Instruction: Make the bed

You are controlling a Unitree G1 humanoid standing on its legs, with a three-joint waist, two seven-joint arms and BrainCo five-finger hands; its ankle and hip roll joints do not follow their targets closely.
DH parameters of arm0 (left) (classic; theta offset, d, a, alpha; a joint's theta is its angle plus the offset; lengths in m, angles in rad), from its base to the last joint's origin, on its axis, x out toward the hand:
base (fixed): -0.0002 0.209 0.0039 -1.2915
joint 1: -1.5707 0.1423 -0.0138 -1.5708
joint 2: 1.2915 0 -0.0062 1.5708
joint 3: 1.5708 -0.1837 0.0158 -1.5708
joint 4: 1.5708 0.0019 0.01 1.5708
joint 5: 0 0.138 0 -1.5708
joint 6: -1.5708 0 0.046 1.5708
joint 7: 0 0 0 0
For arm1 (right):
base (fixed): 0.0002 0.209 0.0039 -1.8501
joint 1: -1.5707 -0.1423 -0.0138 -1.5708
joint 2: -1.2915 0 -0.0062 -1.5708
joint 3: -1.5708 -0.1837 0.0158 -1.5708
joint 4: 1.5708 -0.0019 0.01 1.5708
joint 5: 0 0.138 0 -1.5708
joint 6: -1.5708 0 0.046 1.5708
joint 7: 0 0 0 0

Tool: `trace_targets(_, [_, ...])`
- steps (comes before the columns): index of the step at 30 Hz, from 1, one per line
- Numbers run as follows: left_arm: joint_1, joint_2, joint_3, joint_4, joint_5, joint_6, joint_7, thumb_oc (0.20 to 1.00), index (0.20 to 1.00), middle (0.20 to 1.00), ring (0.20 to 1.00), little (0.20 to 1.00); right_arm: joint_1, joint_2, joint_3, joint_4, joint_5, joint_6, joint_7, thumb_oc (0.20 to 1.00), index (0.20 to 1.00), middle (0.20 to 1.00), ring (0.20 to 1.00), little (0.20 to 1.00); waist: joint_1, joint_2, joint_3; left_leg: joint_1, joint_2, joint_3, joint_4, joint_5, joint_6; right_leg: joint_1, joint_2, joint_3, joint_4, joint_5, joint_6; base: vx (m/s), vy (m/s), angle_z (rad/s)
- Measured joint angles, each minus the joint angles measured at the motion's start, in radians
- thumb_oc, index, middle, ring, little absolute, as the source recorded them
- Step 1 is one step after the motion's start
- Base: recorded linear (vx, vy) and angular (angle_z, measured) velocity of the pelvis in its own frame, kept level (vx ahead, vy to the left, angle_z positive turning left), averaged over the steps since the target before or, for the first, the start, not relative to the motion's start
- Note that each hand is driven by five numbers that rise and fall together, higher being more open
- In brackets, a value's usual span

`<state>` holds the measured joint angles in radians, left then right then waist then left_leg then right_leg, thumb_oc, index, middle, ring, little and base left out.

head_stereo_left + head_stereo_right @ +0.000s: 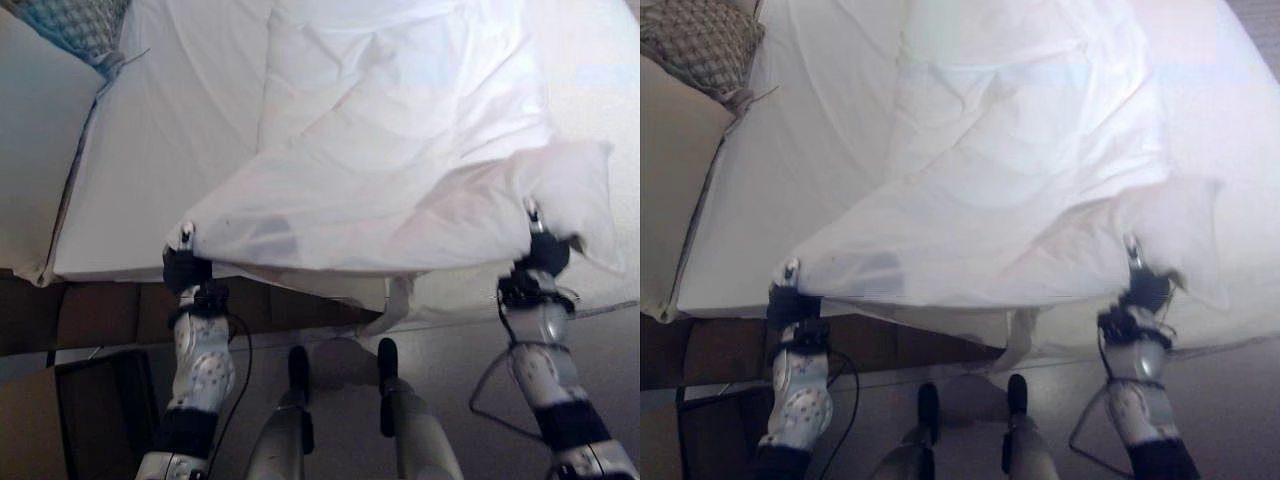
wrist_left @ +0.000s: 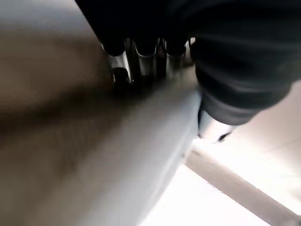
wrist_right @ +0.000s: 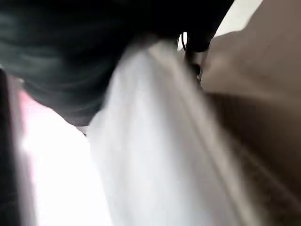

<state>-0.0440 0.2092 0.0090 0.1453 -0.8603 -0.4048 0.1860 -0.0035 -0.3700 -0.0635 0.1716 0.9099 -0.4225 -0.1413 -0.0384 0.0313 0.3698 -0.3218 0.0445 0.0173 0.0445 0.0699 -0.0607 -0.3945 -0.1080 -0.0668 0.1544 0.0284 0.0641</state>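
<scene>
1. Nearest the robot, the long edge of the bed (image 1: 140,262) is seen from above, with a dark brown base (image 1: 100,312) below the white mattress and pale floor (image 1: 600,350) beyond the bed's corner.

2. The left hand (image 1: 185,262) is raised at the long edge of the bed, and one near corner of a white duvet (image 1: 400,200) is pinched in its curled fingers (a single silver fingertip is seen poking up above the cloth). In the left wrist view the fingers (image 2: 141,61) are bent down against grey-white cloth.

3. The right hand (image 1: 543,250) is raised at the same edge, well apart from the left hand, and the other near corner of the duvet is gripped in it. In the right wrist view a fold of white cloth is seen running out of the hand (image 3: 195,52), past the dark cover.

4. Between the two hands, the duvet's near hem is stretched above the near edge of the bed, sagging slightly in the middle; the corner by the right hand flops outward past that hand.

5. Farther up the bed, the duvet is spread in broad creases over its middle, with a strip of bare white sheet (image 1: 170,130) left uncovered along the bed's left side.

6. At the bed's far left side, a woven blue-green cushion (image 1: 80,25) is seen resting beside a pale pillow on the bed.
</scene>
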Motion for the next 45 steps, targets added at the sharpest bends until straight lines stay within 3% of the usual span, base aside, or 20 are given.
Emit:
trace_targets(5, [0.035,-0.043,-0.005,0.279,0.085,0.036,-0.048,0.200,0.200,0.200,0.200,0.200,0.052,0.086,-0.006,0.356,0.006,0.063,0.049,0.200,0.200,0.200,0.200,0.200,-0.004,0.001,0.003,0.001,0.005,-0.005,-0.003,-0.006,-0.007,-0.001,0.003,-0.005,-0.002,-0.008,0.004,0.01,-0.010,-0.01])
trace_targets(11, [-0.063,-0.064,-0.028,0.689,0.192,0.039,-0.057,0.200,0.200,0.200,0.200,0.200,-0.116,0.078,0.013,0.817,-0.093,0.094,0.068,0.200,0.200,0.200,0.200,0.200,0.003,0.000,0.002,0.003,0.005,-0.012,-0.008,-0.005,-0.007,0.009,0.001,-0.025,-0.006,-0.010,-0.002,0.02,0.003,0.07])
trace_targets(16, [-0.153,-0.032,-0.058,0.942,0.431,0.024,0.000,0.200,0.200,0.200,0.200,0.200,-0.180,0.074,0.063,0.982,-0.224,0.103,0.043,0.200,0.200,0.200,0.200,0.200,0.003,0.004,-0.002,0.035,0.006,-0.019,-0.029,-0.005,-0.007,0.056,0.001,-0.036,-0.047,-0.009,0.000,0.04,0.010,0.05])
trace_targets(25, [-0.159,-0.036,-0.069,0.995,0.515,0.050,0.024,0.200,0.200,0.200,0.200,0.200,-0.190,0.068,0.110,1.050,-0.352,0.139,0.011,0.200,0.200,0.200,0.200,0.200,0.008,0.012,-0.027,0.042,0.005,-0.020,-0.038,-0.005,-0.007,0.084,0.002,-0.049,-0.087,-0.001,-0.001,0.03,0.006,0.04])
trace_targets(26, [-0.158,-0.036,-0.068,1.002,0.519,0.051,0.024,0.589,0.589,0.589,0.589,0.589,-0.190,0.066,0.110,1.053,-0.352,0.144,0.007,0.570,0.570,0.570,0.570,0.570,0.007,0.015,-0.035,0.042,0.005,-0.020,-0.038,-0.005,-0.007,0.084,0.002,-0.049,-0.087,-0.001,-0.001,0.04,0.000,0.01])
trace_targets(27, [-0.158,-0.036,-0.068,1.005,0.520,0.051,0.024,0.589,0.589,0.589,0.589,0.589,-0.190,0.066,0.110,1.053,-0.352,0.145,0.005,0.570,0.570,0.570,0.570,0.570,0.007,0.016,-0.037,0.042,0.005,-0.020,-0.038,-0.005,-0.007,0.084,0.002,-0.049,-0.087,-0.001,-0.001,0.07,-0.003,0.01])
trace_targets(28, [-0.158,-0.036,-0.077,1.023,0.533,0.056,0.025,1.000,1.000,1.000,1.000,1.000,-0.189,0.064,0.118,1.062,-0.374,0.149,-0.002,1.000,1.000,1.000,1.000,1.000,0.007,0.021,-0.043,0.043,0.005,-0.020,-0.039,-0.005,-0.007,0.086,0.003,-0.050,-0.090,-0.001,-0.001,0.05,-0.010,0.01])
trace_targets(35, [-0.046,-0.038,-0.151,1.066,0.592,0.109,0.011,1.000,1.000,1.000,1.000,1.000,-0.122,0.069,0.163,1.109,-0.499,0.193,0.001,1.000,1.000,1.000,1.000,1.000,0.004,0.040,-0.106,0.072,0.006,-0.020,-0.057,-0.005,-0.007,0.121,0.005,-0.051,-0.120,0.006,0.002,0.06,-0.012,0.01])
trace_targets(45, [0.060,-0.028,-0.186,1.094,0.696,0.115,-0.010,1.000,1.000,1.000,1.000,1.000,-0.021,0.084,0.211,1.120,-0.586,0.206,0.002,1.000,1.000,1.000,1.000,1.000,0.007,0.033,-0.146,0.085,0.008,-0.019,-0.068,-0.004,-0.004,0.131,0.006,-0.051,-0.124,0.010,0.005,0.03,-0.013,0.00])
